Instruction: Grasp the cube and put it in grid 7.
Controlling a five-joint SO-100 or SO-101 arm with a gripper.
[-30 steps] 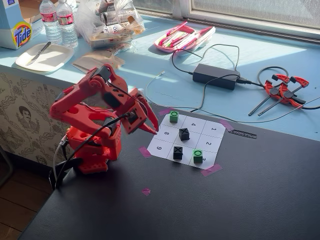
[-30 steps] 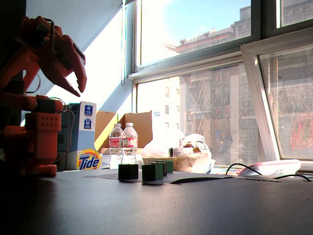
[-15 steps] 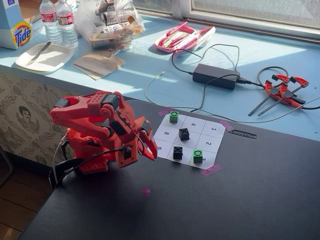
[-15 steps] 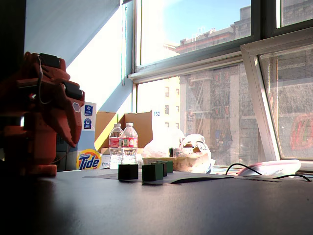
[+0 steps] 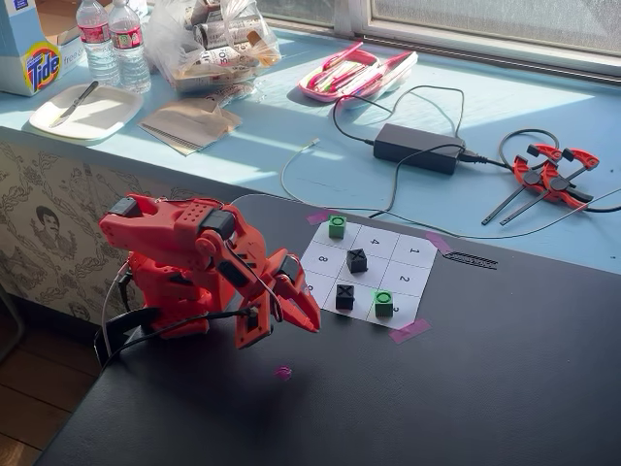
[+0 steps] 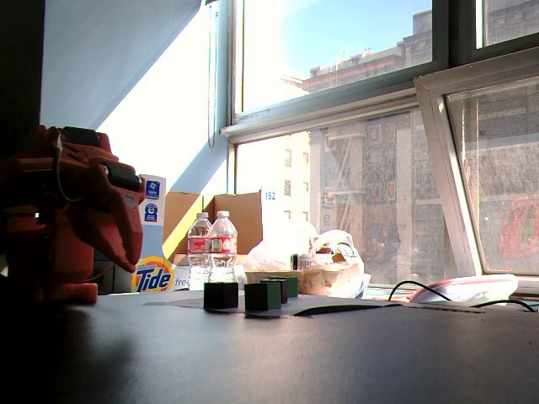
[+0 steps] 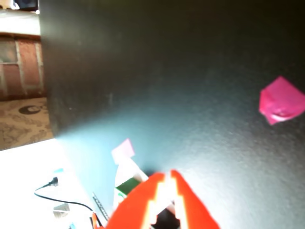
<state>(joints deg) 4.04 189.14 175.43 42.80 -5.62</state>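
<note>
Cube sits on grid 7 of the table, task apparently complete; end effector is clenched, empty, well apart.
</note>
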